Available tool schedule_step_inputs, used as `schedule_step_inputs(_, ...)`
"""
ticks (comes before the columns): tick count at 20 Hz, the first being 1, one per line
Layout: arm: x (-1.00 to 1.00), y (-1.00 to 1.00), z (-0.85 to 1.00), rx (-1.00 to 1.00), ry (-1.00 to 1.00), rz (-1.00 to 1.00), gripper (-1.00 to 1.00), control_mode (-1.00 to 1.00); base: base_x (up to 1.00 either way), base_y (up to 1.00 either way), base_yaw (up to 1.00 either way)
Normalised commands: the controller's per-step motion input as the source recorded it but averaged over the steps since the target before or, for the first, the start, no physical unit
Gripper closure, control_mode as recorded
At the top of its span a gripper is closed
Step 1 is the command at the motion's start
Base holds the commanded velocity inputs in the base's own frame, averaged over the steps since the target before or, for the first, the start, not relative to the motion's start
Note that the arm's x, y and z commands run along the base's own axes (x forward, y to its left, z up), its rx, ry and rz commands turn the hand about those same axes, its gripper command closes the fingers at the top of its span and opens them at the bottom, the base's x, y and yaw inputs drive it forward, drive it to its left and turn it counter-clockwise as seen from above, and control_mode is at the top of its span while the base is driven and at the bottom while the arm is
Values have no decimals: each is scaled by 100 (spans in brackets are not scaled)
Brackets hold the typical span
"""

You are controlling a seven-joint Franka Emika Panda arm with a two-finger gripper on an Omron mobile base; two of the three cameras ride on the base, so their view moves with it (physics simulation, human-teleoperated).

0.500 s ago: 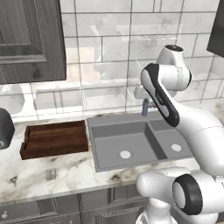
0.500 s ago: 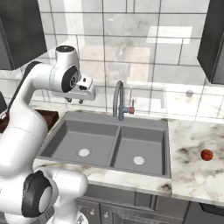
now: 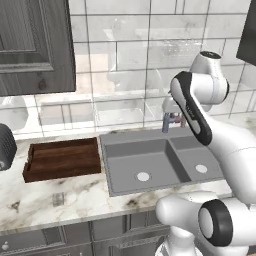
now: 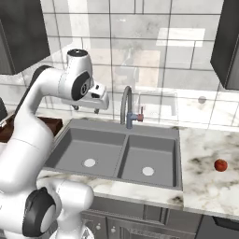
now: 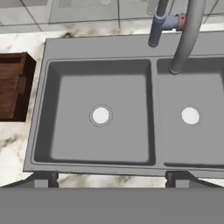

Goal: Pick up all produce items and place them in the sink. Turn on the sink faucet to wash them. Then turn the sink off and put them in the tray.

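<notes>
One small glossy red tomato point(image 4: 221, 165) sits on the marble counter well right of my gripper point(image 4: 87, 108), which hangs open and empty over the matte grey double sink point(image 4: 177, 154). I should swing right past the arched faucet point(image 4: 126, 105), then descend squarely.

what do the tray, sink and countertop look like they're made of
Tray: dark brown wood, visible grain, matte. Sink: flat grey, no shine, perhaps composite or brushed metal. Countertop: white with brown-grey veins, likely polished marble or an imitation.
</notes>
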Motion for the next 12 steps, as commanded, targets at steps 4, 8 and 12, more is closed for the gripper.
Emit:
schedule_step_inputs(4, -41, -77, -5, 1, 0, -8, -100, -100, 0, 0, 0)
schedule_step_inputs(8, -23, -83, -1, 0, 5, -11, -100, -100, 0, 0, 0)
schedule_step_inputs(12, -5, -68, 0, 0, 8, -13, -100, -100, 0, 0, 0)
